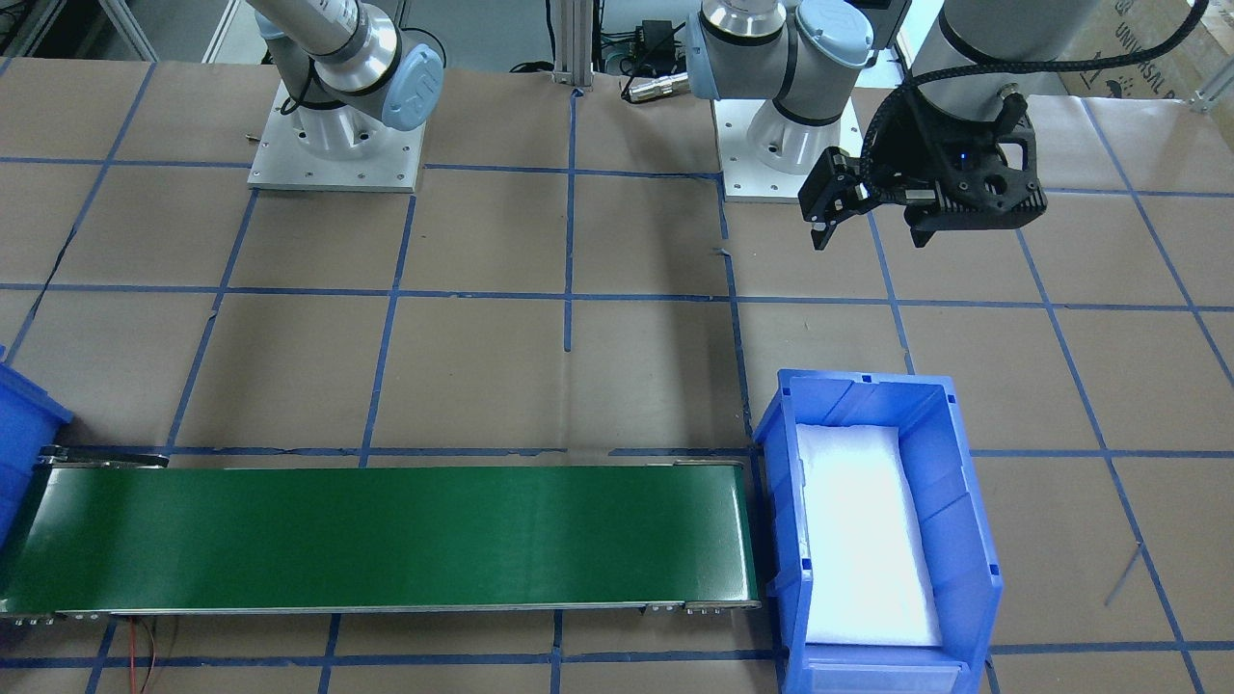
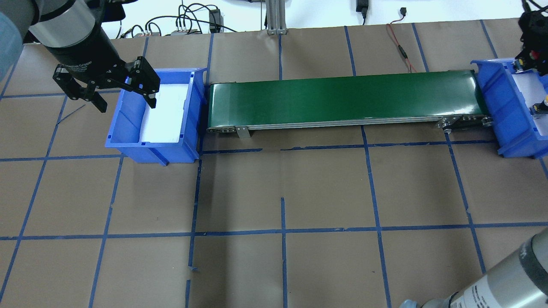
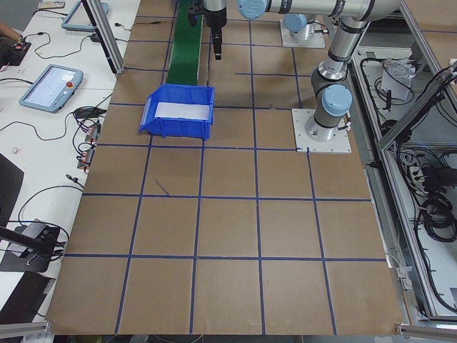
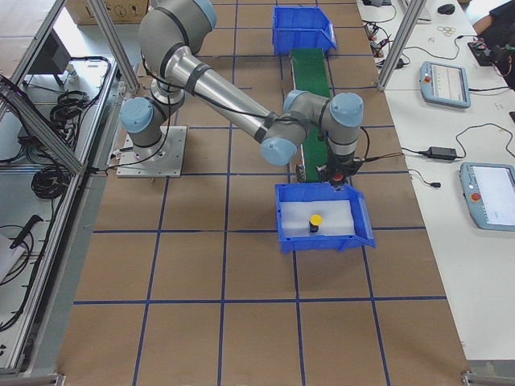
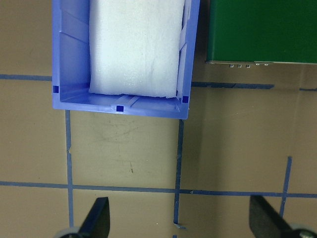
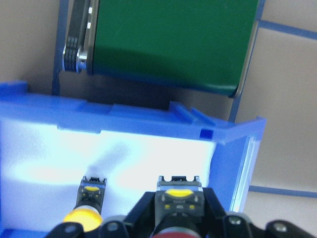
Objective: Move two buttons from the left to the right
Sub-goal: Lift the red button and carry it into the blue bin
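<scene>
Right pincer (image 6: 177, 220) grips red button (image 6: 178, 194) beside bin (image 6: 148, 111) wall; left pincer (image 2: 126, 105) wide.

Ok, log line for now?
left gripper open, near left bin | right gripper holding red button | yellow button in right bin

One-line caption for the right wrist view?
Right gripper holds the red button at the blue bin, where the yellow button sits on white padding; the green conveyor ends just beyond.

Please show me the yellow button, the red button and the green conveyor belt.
yellow button (image 4: 316, 219), exterior right view, its round cap.
red button (image 6: 178, 200), right wrist view, its body.
green conveyor belt (image 2: 342, 98), overhead view, middle of its surface.
</scene>
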